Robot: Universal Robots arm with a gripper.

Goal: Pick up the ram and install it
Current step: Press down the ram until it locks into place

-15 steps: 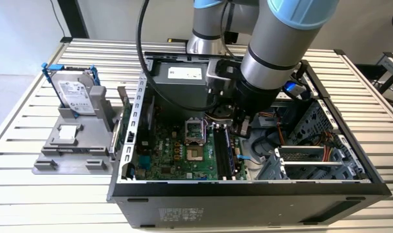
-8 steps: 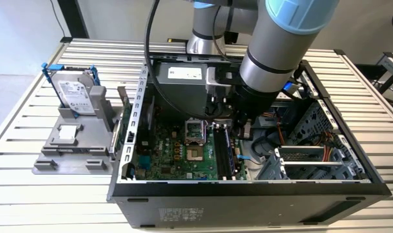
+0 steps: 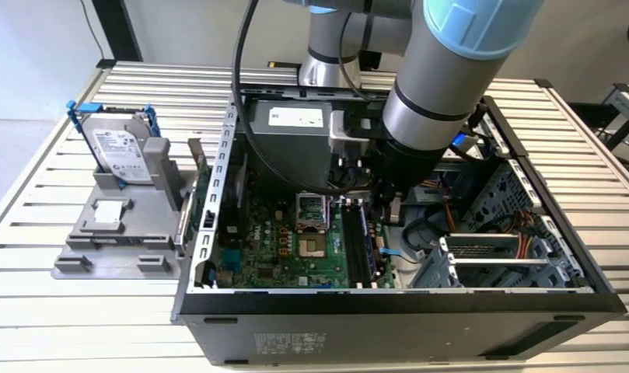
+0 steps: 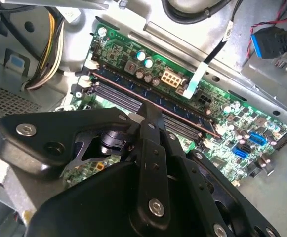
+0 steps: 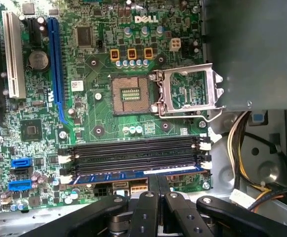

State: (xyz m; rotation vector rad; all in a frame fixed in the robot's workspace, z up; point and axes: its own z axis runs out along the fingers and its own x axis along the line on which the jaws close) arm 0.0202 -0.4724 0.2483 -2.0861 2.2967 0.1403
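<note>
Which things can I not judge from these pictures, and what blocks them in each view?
- First wrist view: the claw covers the middle of the ram, so whether it is fully seated cannot be judged.
- Exterior view: the arm stands in front of the claw's tip.
- Second wrist view: the claw's body covers part of the memory slots.

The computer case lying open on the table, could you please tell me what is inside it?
Inside the computer case lies a green motherboard with an open processor socket and memory slots. The ram stands in the slot nearest the pincer, which hides the board beneath it.
</note>
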